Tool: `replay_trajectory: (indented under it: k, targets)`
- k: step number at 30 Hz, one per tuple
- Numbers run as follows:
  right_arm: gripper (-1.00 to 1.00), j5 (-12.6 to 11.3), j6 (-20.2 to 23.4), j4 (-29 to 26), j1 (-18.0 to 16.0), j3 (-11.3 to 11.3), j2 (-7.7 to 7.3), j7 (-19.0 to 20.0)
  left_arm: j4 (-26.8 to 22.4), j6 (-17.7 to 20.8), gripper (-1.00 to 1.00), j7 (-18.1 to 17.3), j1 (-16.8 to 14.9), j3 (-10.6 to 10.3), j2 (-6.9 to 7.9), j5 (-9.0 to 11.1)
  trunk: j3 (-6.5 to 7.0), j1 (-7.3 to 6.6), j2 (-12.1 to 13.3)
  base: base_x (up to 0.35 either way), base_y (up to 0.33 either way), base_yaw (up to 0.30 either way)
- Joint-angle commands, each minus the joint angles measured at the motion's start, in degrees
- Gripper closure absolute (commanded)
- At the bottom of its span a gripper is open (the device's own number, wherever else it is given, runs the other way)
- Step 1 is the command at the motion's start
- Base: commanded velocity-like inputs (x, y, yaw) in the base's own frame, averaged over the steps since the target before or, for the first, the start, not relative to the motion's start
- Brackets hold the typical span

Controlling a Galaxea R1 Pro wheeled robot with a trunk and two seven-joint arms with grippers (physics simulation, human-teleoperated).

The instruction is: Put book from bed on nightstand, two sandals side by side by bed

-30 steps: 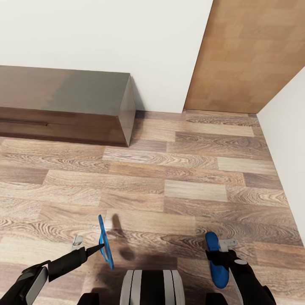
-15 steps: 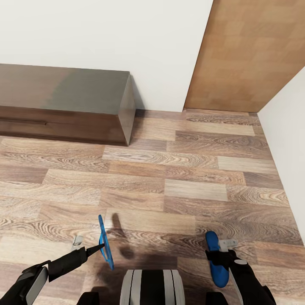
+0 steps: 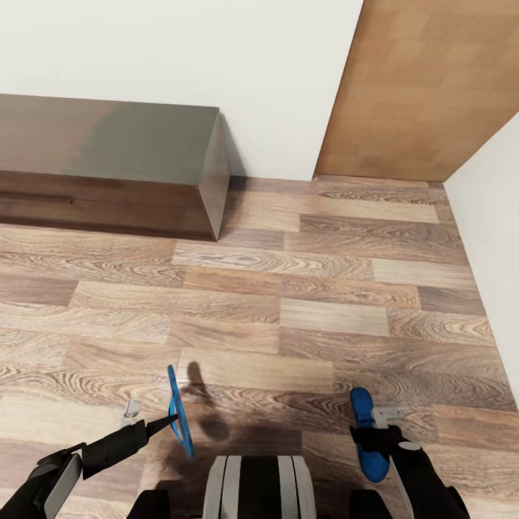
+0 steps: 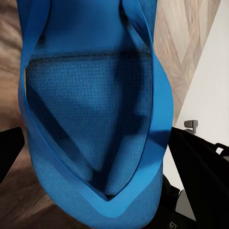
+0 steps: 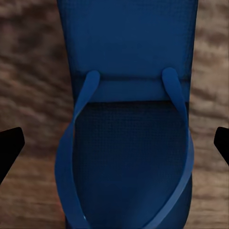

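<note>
Your left end effector (image 3: 171,420) clamped on blue sandal (image 3: 179,421) (held edge-on); right end effector (image 3: 373,431) open above other sandal (image 3: 367,434), which lies on wood-plank floor (image 3: 303,317).

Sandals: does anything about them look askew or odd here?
Yes. The left gripper holds its sandal turned on edge, so it shows as a thin blue sliver in the head view, while the other sandal lies flat on the floor beneath the open right gripper. Nothing is dropped or damaged.
</note>
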Motion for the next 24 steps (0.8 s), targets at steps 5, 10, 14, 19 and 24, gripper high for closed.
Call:
replay_trajectory:
  k: [5, 10, 14, 19, 24]
  targets:
    - [-1.0, 0.62, 0.19, -0.12, -0.03, -0.25, 0.03, 0.51, 0.01, 0.54, 1.0, -0.11, -0.02, 0.02, 0.04, 0.24, -0.03, -0.01, -0.01, 0.0, 0.0, 0.0]
    - [-1.0, 0.61, 0.21, -0.12, -0.02, -0.25, 0.06, 0.51, 0.01, 0.54, 1.0, -0.11, -0.01, 0.02, 0.02, 0.24, -0.47, 0.04, -0.04, 0.0, 0.0, 0.0]
    - [-1.0, 0.6, 0.22, -0.12, -0.03, -0.25, 0.02, 0.51, 0.01, 0.54, 1.0, -0.11, 0.0, 0.02, 0.01, 0.24, -0.92, 0.09, -0.07, 0.0, 0.0, 0.0]
    - [-1.0, 0.62, 0.22, -0.12, -0.03, -0.28, 0.0, 0.51, 0.02, 0.54, 1.0, -0.11, 0.0, 0.02, 0.05, 0.24, -0.92, 0.09, -0.07, 0.0, 0.0, 0.0]
    - [-1.0, 0.6, 0.26, -0.12, -0.02, -0.28, 0.0, 0.51, 0.02, 0.54, 1.0, -0.11, -0.03, 0.02, 0.01, 0.24, -0.92, 0.09, -0.07, 0.0, 0.0, 0.0]
